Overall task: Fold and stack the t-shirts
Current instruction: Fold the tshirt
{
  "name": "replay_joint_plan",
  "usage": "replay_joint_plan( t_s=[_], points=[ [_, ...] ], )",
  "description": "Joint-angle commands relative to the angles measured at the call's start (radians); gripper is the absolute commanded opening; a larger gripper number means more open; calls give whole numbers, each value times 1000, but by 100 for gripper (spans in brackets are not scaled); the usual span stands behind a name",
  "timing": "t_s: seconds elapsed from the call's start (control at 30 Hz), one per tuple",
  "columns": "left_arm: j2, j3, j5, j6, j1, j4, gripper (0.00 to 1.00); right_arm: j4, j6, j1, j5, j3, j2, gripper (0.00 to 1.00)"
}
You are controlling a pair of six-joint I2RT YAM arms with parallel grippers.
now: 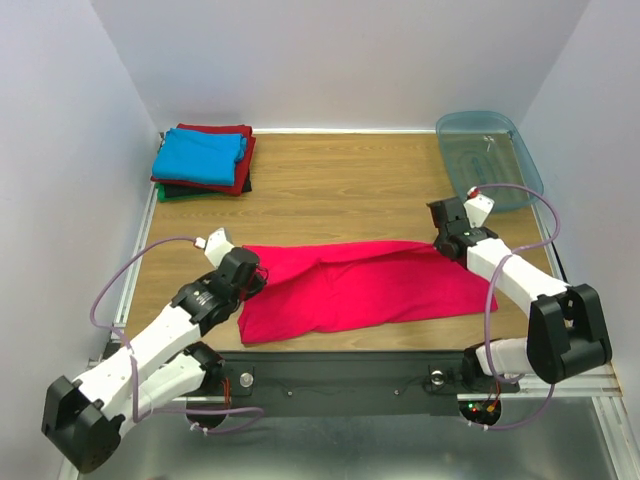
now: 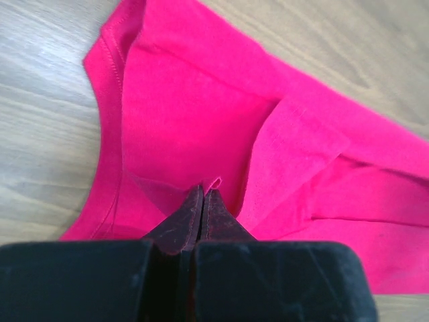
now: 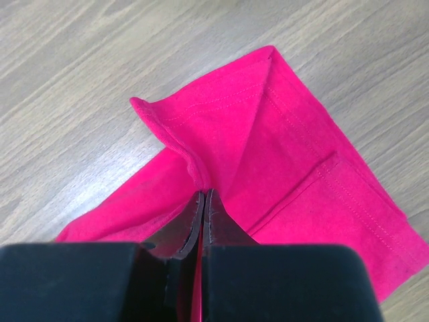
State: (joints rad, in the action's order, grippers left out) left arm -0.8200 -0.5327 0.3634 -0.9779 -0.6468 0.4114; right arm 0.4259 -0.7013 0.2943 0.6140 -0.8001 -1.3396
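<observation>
The bright pinkish-red t-shirt (image 1: 370, 288) lies spread lengthwise across the near middle of the wooden table (image 1: 340, 190). My left gripper (image 1: 262, 275) is shut on its left end; the left wrist view shows cloth (image 2: 201, 107) pinched between the closed fingertips (image 2: 203, 196). My right gripper (image 1: 438, 246) is shut on the shirt's far right corner; in the right wrist view a hemmed fold (image 3: 268, 147) rises from the closed jaws (image 3: 204, 196). A stack of folded shirts (image 1: 203, 160) sits at the far left: sky blue on top, dark red, green and black beneath.
A translucent blue-grey plastic bin (image 1: 490, 158) stands at the far right corner. White walls close in the table on three sides. Bare wood lies between the stack and the bin.
</observation>
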Motion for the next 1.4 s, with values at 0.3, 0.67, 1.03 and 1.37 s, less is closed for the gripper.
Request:
replay_joint_plan(
  t_s=[0.3,0.67,1.03,1.37],
  points=[
    [108,-27,42,-120,-5,179,0,8,22,-3,52,45,62,0],
    [110,62,-121,-183,-7,184,66,80,-70,-3,44,121,94,49],
    [90,-97,-47,-98,-11,166,99,185,-55,-3,122,-23,143,100],
    [-264,-171,-67,64,-10,-106,98,128,77,11,46,-205,-226,100]
  ],
)
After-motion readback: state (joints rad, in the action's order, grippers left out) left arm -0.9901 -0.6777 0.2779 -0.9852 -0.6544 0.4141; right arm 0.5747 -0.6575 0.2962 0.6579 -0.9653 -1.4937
